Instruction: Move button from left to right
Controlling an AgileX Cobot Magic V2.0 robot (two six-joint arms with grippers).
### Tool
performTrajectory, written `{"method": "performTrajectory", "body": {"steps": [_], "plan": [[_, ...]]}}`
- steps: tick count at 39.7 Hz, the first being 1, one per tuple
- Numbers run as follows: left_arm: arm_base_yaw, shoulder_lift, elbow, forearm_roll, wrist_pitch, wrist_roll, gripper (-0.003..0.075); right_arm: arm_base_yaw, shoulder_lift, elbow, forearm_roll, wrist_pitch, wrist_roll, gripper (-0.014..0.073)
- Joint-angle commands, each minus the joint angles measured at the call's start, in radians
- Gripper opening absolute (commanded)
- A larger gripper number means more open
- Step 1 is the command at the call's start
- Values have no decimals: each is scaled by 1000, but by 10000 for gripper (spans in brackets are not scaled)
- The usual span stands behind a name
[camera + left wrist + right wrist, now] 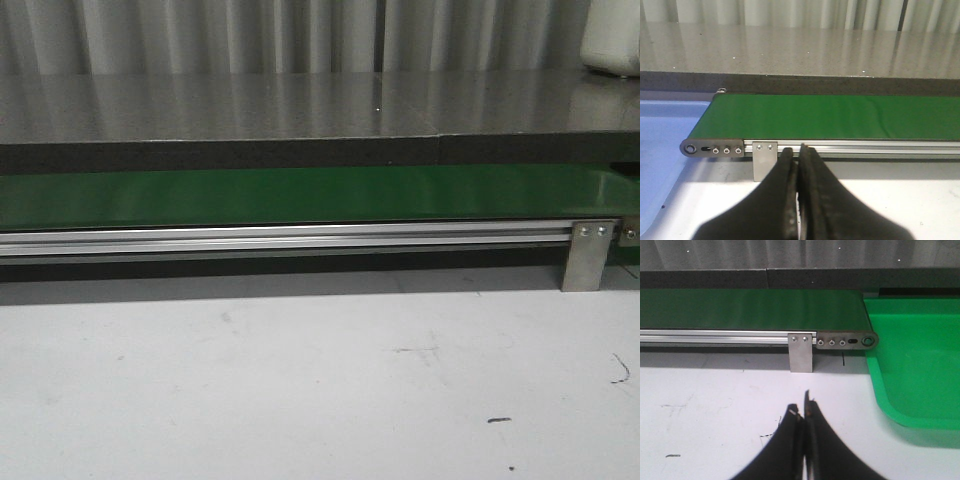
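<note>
The button is out of view in all three views. My left gripper point(797, 150) is shut and empty, its black fingers pressed together in front of the left end of the green conveyor belt point(840, 117). My right gripper point(802, 407) is shut and empty over the white table, short of the belt's right end point(755, 309). Neither gripper shows in the front view, where the belt point(300, 195) runs across the middle.
A blue tray point(662, 150) lies beside the belt's left end. A green tray point(917, 365) lies beside its right end. An aluminium rail point(280, 240) with a bracket point(588, 255) fronts the belt. A grey counter point(300, 105) lies behind; a white container point(612, 40) stands at its far right.
</note>
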Motion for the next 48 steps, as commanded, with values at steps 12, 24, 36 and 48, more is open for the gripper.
{"method": "performTrajectory", "body": {"steps": [12,24,36,48], "plan": [[1,-17,29,-6,-78,-3,-21,-8,-18,-9,-3,-73,-5,-68],[1,-17,29,-6,-78,-3,-21,-8,-18,-9,-3,-73,-5,-68],[1,-17,29,-6,-78,-3,-21,-8,-18,-9,-3,-86,-5,-68],[1,-17,-11,18,-423,3,-21,-8,-17,-83,-3,-194,-5,-68]]}}
